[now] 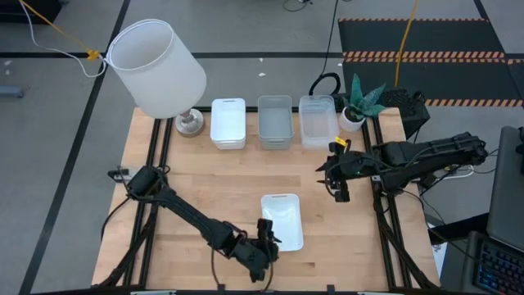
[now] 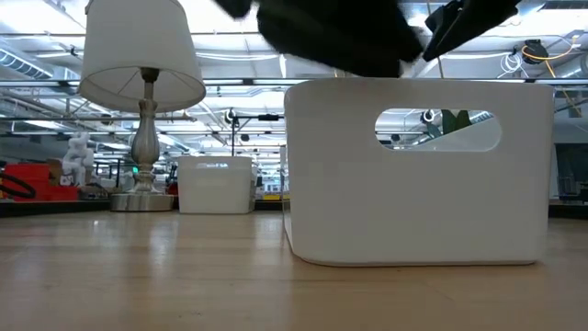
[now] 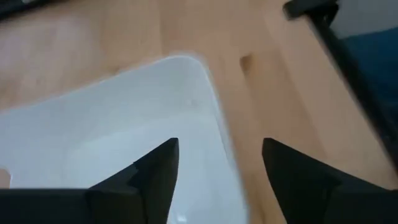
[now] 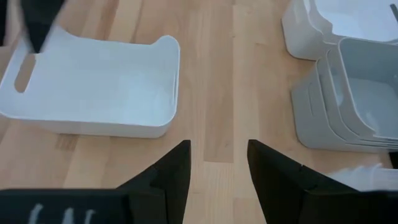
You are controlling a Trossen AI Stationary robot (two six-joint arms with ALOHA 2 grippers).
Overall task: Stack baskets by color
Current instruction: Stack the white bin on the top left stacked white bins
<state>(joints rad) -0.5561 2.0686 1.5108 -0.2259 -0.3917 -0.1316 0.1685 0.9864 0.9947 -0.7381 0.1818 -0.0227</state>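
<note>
Below the open fingers of the left gripper [image 1: 264, 235] stands one wall of the lone white basket [image 1: 282, 220], so it should close squarely on this wall once lowered; the right gripper [image 1: 336, 180], open and empty, waits well apart.

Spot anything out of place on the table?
One white basket sits alone near the front edge, apart from the white, grey and clear stacks along the back. The left gripper hovers above its rim, fingers open.
</note>
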